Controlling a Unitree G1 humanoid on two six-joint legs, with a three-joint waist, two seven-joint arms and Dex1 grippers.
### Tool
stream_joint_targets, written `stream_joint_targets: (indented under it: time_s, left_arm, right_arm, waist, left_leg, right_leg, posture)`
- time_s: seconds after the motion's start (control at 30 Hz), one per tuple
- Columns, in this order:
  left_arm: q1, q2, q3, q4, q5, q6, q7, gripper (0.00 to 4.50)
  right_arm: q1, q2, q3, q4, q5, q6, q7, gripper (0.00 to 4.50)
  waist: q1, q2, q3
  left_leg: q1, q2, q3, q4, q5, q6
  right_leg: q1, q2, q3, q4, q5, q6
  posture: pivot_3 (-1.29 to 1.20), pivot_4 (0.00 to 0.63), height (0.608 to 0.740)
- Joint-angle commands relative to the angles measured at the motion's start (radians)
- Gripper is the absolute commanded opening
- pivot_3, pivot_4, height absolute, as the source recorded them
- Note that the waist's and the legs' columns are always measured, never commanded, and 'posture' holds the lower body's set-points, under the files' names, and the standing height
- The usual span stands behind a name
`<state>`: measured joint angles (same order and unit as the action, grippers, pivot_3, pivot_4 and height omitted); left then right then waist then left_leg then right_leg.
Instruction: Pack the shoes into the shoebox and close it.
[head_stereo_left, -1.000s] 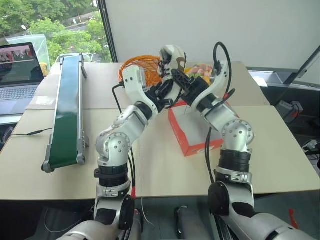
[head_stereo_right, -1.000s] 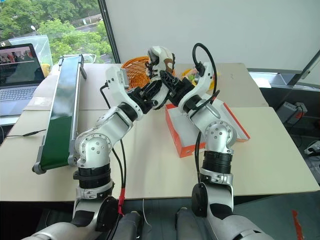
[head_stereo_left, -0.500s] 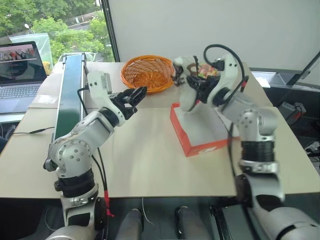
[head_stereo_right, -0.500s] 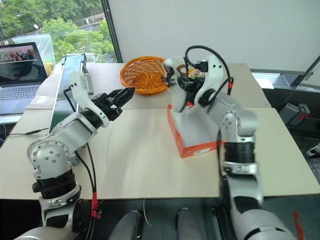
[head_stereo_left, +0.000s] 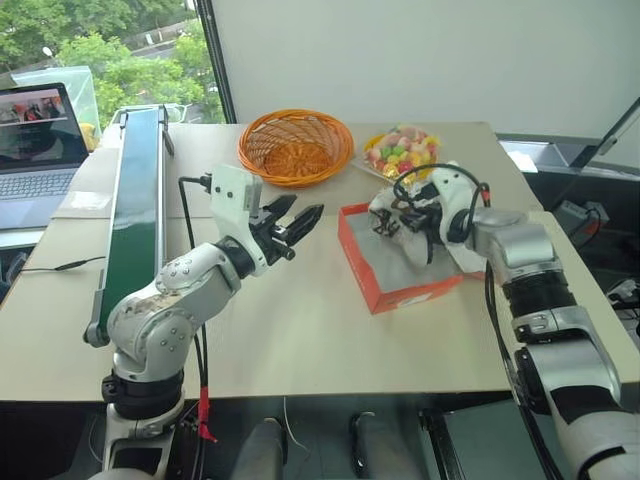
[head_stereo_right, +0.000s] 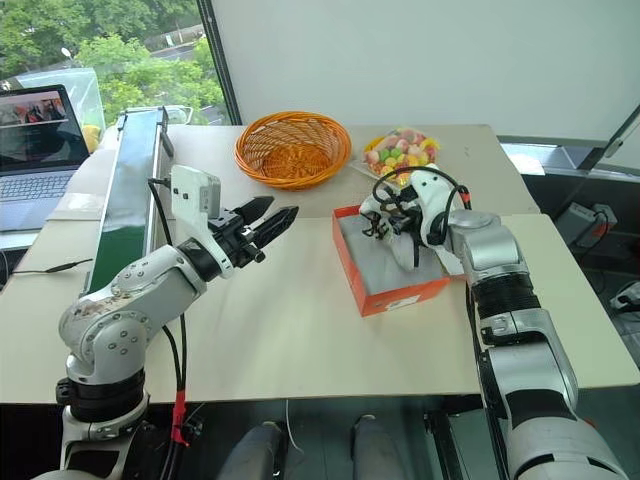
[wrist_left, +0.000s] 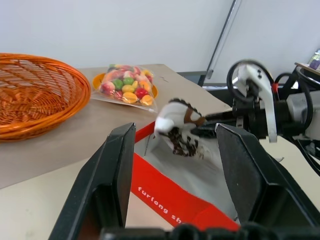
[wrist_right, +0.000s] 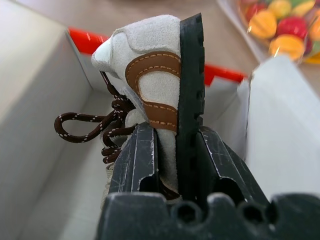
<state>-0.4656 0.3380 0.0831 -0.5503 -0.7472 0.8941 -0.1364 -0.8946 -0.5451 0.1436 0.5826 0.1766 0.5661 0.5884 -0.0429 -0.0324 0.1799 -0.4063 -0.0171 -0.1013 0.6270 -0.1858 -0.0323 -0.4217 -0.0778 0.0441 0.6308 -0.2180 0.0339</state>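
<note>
One of the shoes (wrist_right: 150, 80), white with a tan patch, a dark sole and brown laces, hangs heel-up just inside the open shoebox (head_stereo_left: 408, 293), near its far end. My right gripper (wrist_right: 177, 134) is shut on this shoe, with one finger on the sole and the other on its side. The box is red-orange with a grey inside (head_stereo_right: 375, 262). My left gripper (head_stereo_left: 301, 213) hovers open and holds nothing, left of the box above the table, and points toward the shoe (wrist_left: 177, 120).
An orange wicker basket (head_stereo_left: 295, 146) and a bag of coloured sweets (head_stereo_left: 400, 150) sit behind the box. A long green conveyor (head_stereo_left: 135, 205) runs along the table's left side, with a laptop (head_stereo_left: 35, 125) beyond it. Bare tabletop (head_stereo_left: 300, 320) lies in front of the box.
Both grippers held the shoe high near the basket. The left one let go, opened and drew back to the left. The right one rolled and carried the shoe down into the box.
</note>
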Motion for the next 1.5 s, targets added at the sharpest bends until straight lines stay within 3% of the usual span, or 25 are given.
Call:
stream_joint_targets:
  time_s: [0.03,0.33,0.4,0.7,0.93,1.1,1.2,1.3,1.5]
  left_arm:
    - [0.001,-0.012,-0.001,-0.04,0.012,-0.029,0.003,2.72]
    - [0.007,-0.018,0.008,-0.059,0.016,-0.012,0.022,2.72]
    - [0.003,-0.022,0.009,-0.062,0.013,-0.007,0.029,2.79]
    - [-0.012,-0.03,0.006,-0.06,0.005,0.003,0.041,2.79]
    - [-0.014,-0.025,0.013,-0.053,0.01,0.003,0.041,2.79]
    - [-0.01,0.044,0.049,0.001,0.123,-0.015,0.09,2.79]
    - [-0.005,0.09,0.062,0.053,0.237,-0.031,0.152,2.79]
    - [0.021,0.137,0.093,0.098,0.373,-0.098,0.21,2.79]
    - [0.077,0.143,0.239,0.175,0.433,-0.155,0.225,2.79]
  right_arm:
    - [0.008,-0.003,-0.017,0.045,-0.044,-0.092,0.011,0.57]
    - [0.061,0.0,-0.011,0.072,-0.126,-0.185,0.005,0.57]
    - [0.073,0.005,-0.009,0.048,-0.135,-0.184,0.013,1.55]
    - [0.072,-0.002,0.035,-0.165,-0.246,-0.185,-0.024,4.43]
    - [0.013,0.011,-0.022,-0.471,-0.185,0.039,0.034,4.48]
    - [-0.015,0.118,-0.245,-0.59,0.167,0.293,0.133,4.48]
    - [0.018,0.125,-0.258,-0.652,0.262,0.296,0.203,4.48]
    - [0.057,0.129,-0.189,-0.689,0.261,0.236,0.236,4.48]
    - [0.077,0.199,-0.11,-0.69,0.234,0.123,0.222,4.48]
  waist:
    - [0.0,0.0,0.0]
    - [0.0,0.0,0.0]
    - [0.002,0.0,0.0]
    - [-0.003,0.0,0.0]
    - [0.0,0.0,0.0]
    - [-0.001,0.0,0.0]
    - [0.002,0.0,0.0]
    - [0.002,0.0,0.0]
    - [-0.004,0.0,0.0]
  left_leg:
    - [0.0,0.0,0.0,0.0,0.0,0.0]
    - [0.001,0.0,0.0,0.001,0.0,0.0]
    - [0.001,0.0,0.0,0.001,0.0,0.0]
    - [0.001,0.0,0.0,0.001,0.0,0.0]
    - [0.0,0.0,0.0,0.001,0.0,0.0]
    - [0.001,0.0,-0.001,0.001,0.0,0.0]
    - [0.002,0.0,-0.001,0.001,0.0,0.0]
    - [0.001,0.0,-0.001,0.001,0.0,0.0]
    - [0.002,0.0,-0.001,0.001,0.0,0.0]
  right_leg:
    - [0.0,0.0,0.0,0.0,0.0,0.0]
    - [0.001,0.0,0.0,0.001,0.0,0.0]
    - [0.002,0.0,0.0,0.0,0.001,0.001]
    - [0.0,0.0,0.0,0.001,0.001,0.001]
    - [0.0,0.0,0.0,0.001,0.001,0.001]
    - [0.001,0.0,0.0,0.002,0.001,0.001]
    - [0.002,0.0,0.0,0.002,0.001,0.001]
    - [0.001,0.0,-0.001,0.002,0.001,0.001]
    - [-0.001,0.0,0.0,0.004,0.001,0.001]
  posture:
    - [0.0,0.15,0.74]
    - [0.0,0.15,0.74]
    - [0.0,0.15,0.74]
    - [0.0,0.15,0.74]
    - [0.0,0.15,0.74]
    - [0.0,0.15,0.74]
    - [0.0,0.15,0.74]
    - [0.0,0.15,0.74]
    - [0.0,0.15,0.74]
